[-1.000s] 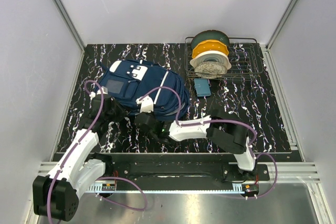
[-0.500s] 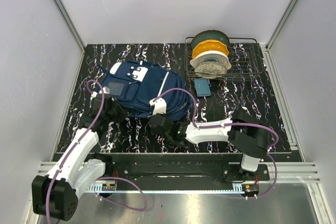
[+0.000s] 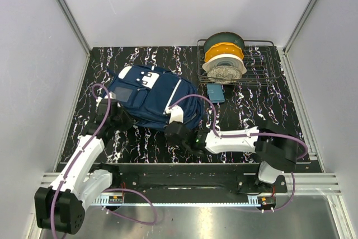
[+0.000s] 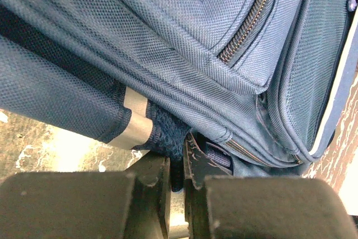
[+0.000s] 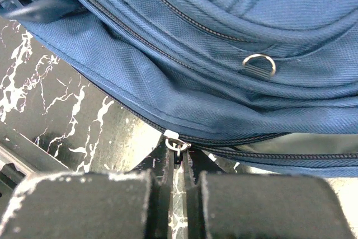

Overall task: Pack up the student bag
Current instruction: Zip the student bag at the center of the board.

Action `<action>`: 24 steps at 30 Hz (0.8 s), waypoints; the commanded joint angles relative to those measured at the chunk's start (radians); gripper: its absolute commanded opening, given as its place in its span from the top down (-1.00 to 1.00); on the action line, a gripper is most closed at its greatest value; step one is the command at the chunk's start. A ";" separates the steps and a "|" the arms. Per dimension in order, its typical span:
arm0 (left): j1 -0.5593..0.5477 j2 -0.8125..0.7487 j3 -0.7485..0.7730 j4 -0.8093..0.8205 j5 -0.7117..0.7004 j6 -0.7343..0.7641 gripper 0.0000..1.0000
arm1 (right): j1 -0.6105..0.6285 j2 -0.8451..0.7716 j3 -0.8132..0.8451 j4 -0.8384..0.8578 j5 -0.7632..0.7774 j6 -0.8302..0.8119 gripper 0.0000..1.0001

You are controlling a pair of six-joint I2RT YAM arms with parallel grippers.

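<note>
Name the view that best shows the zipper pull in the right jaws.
Right wrist: the zipper pull sits close up, pinched in the right gripper's jaws on the student bag. The top external hides it under that gripper; the left wrist shows other zippers.

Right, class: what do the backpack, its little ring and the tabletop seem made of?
Backpack: woven synthetic fabric, perhaps nylon; matte, visible weave. Ring: probably metal; silvery shine. Tabletop: smooth black with white veins; stone or printed laminate, unclear.

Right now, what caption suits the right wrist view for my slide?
Right hand pinching the zipper pull of the navy student bag on a black marbled table.
</note>
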 commanded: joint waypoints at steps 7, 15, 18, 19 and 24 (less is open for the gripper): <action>0.106 0.015 0.109 0.040 -0.023 0.091 1.00 | -0.034 -0.138 -0.050 -0.071 0.001 0.056 1.00; 0.169 0.024 0.115 0.038 0.047 0.115 1.00 | -0.057 -0.184 -0.091 -0.071 -0.028 0.055 1.00; 0.217 0.034 0.122 0.034 0.070 0.134 1.00 | -0.066 -0.201 -0.112 -0.070 -0.028 0.065 1.00; 0.224 0.037 0.124 0.032 0.078 0.137 1.00 | -0.069 -0.207 -0.117 -0.070 -0.029 0.065 1.00; 0.267 0.050 0.129 0.034 0.107 0.158 1.00 | -0.097 -0.232 -0.139 -0.070 -0.040 0.062 1.00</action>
